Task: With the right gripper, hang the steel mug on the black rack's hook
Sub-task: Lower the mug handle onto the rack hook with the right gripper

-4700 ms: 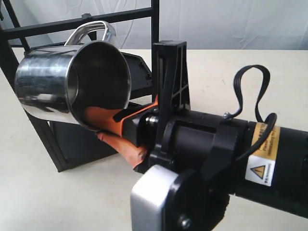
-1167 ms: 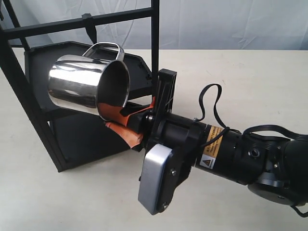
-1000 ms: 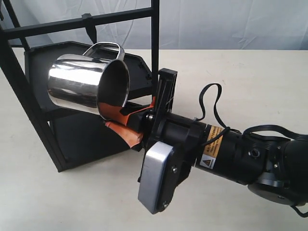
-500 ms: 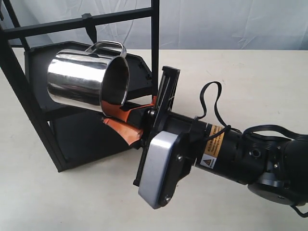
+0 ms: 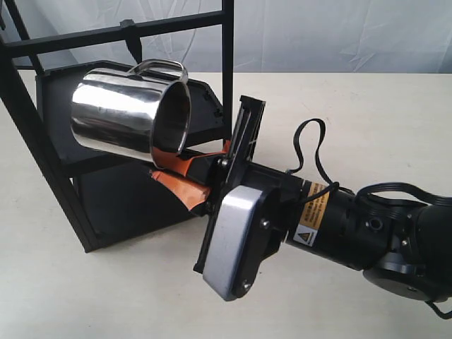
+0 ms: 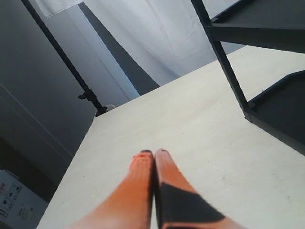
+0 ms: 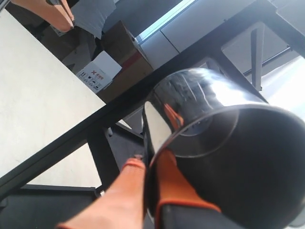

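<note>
The steel mug [image 5: 126, 116] lies tilted on its side in the air, mouth toward the camera and looped handle [image 5: 161, 66] on top. My right gripper [image 5: 171, 164] is shut on the mug's lower rim, one orange pad inside and one outside. The mug hangs in front of the black rack [image 5: 20, 106], just under its crossbar. The hook [image 5: 131, 41] juts down from that bar, its tip close to the handle's left end; I cannot tell if they touch. In the right wrist view the mug [image 7: 214, 109] fills the frame over my right gripper [image 7: 148, 164]. My left gripper [image 6: 153, 153] is shut on nothing.
The rack's two flat shelves [image 5: 53, 85] lie behind and below the mug, with an upright bar [image 5: 227, 63] just right of it. Beige table [image 5: 353, 106] spreads to the right. A rack leg [image 6: 224, 62] stands ahead of the left gripper.
The right arm has carried the mug away from the camera toward the rack. In the last second the wrist rolled and the mug rose slightly, bringing the handle nearer the hook.
</note>
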